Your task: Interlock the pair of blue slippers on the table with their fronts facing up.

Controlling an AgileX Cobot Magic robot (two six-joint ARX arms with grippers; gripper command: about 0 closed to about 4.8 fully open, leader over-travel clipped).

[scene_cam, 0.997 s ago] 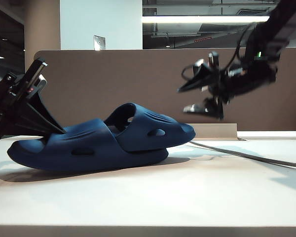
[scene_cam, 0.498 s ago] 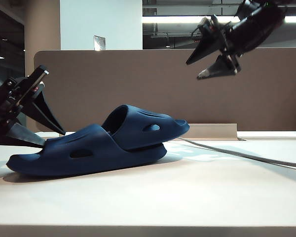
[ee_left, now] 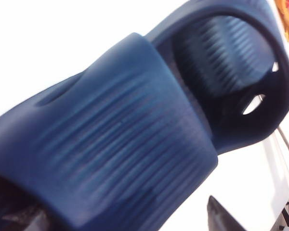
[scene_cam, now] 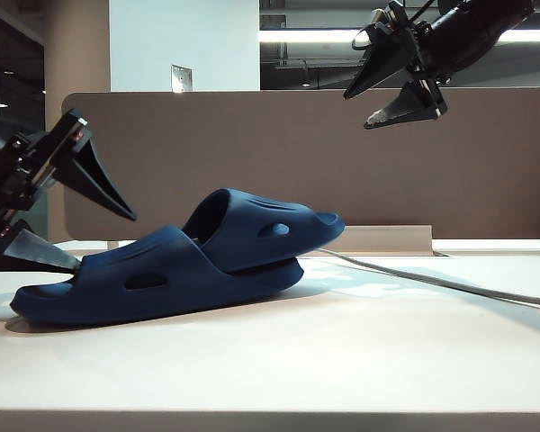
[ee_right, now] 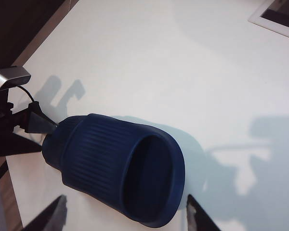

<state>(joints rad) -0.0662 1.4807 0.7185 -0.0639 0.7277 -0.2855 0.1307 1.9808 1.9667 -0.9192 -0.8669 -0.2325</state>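
Table [scene_cam: 360, 351]: nested slippers [scene_cam: 175, 265] | left tool [scene_cam: 58, 207] wide, straddling toe-end strap edge | right tool [scene_cam: 396, 76] wide, aloft

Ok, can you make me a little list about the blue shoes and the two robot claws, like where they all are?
shoes: pair of blue slippers, one pushed into the other, strap sides up
resting on: table
left gripper: open, at the toe end of the left slipper, one finger above and one low by the toe opening
right gripper: open, holding nothing, high above the table, over the other toe end
touching the slippers: right gripper no; left gripper, cannot tell
behind: brown partition
also on table: a cable beyond the slippers
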